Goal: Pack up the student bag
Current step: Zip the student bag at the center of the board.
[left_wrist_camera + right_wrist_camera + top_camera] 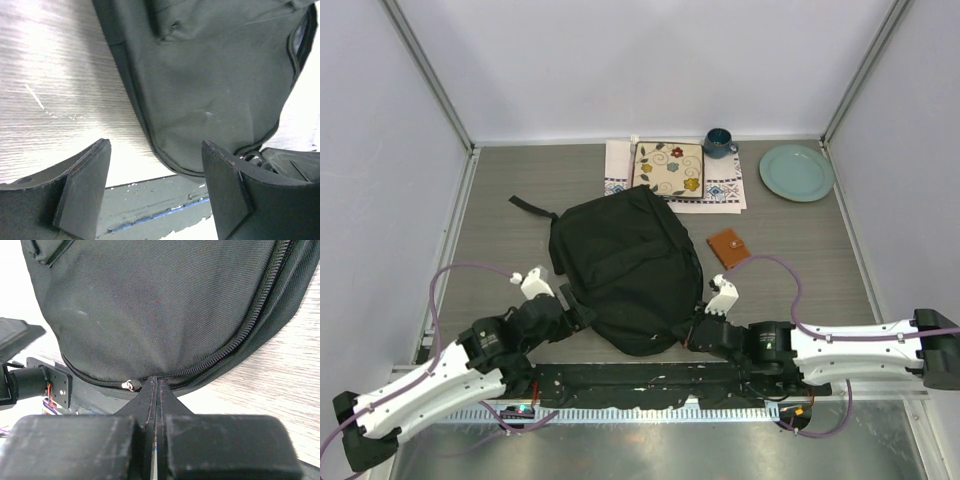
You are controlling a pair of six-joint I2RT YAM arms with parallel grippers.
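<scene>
Left claw: its dark, wedge-shaped fingers stand apart with nothing between them, low over the counter at the 8 o'clock edge of the student bag. Right claw: its fingers are pressed flat together, their tip against the curved zip at the bag's 5 o'clock edge, just beside the small metal pull. Both white arms lie low, reaching inward from the near corners. The bag, rounded and made of black woven fabric, lies mid-counter on pale wood-grain laminate. A brown wallet lies at the bag's 3 o'clock and a round teal plate at its 2 o'clock.
</scene>
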